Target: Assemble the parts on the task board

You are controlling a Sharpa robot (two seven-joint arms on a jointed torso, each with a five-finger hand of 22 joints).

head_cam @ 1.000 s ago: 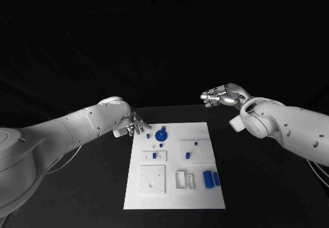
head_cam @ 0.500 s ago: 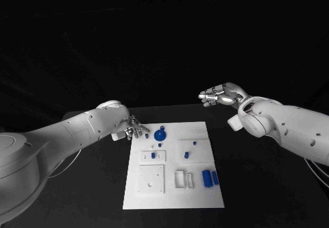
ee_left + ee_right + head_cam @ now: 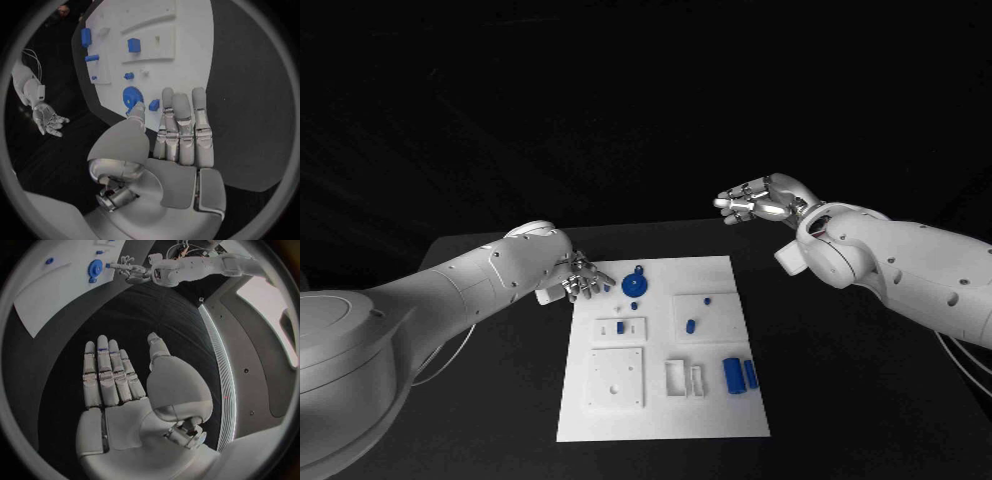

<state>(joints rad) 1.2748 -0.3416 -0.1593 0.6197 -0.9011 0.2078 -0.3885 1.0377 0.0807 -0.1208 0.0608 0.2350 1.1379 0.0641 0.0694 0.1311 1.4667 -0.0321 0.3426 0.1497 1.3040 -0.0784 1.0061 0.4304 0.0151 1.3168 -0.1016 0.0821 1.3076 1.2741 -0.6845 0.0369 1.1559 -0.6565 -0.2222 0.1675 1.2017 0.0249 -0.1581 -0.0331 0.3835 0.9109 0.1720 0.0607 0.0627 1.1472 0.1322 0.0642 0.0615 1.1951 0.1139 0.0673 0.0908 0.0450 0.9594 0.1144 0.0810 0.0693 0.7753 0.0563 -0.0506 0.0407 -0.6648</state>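
Note:
The white task board [image 3: 668,400] lies in the middle of the black table. A round blue part [image 3: 635,285] sits near its far left corner, with a small blue part [image 3: 609,288] beside it. More small blue parts [image 3: 692,325] stand mid-board, and two blue cylinders [image 3: 743,374] lie at the right edge. My left hand [image 3: 581,278] hovers at the board's far left edge, fingers straight and apart [image 3: 181,135], holding nothing; the small blue part [image 3: 154,105] lies just past its fingertips. My right hand [image 3: 759,200] is raised beyond the far right corner, fingers close together, empty.
White raised blocks and slotted fixtures [image 3: 620,377] stand on the board's near half. Bare black table [image 3: 862,380] runs on both sides of the board. The left hand [image 3: 128,271] reaches in beside the round blue part [image 3: 95,267].
My left hand has slipped a little back toward me along the board's left edge. The right hand has stayed still. The parts lie as before.

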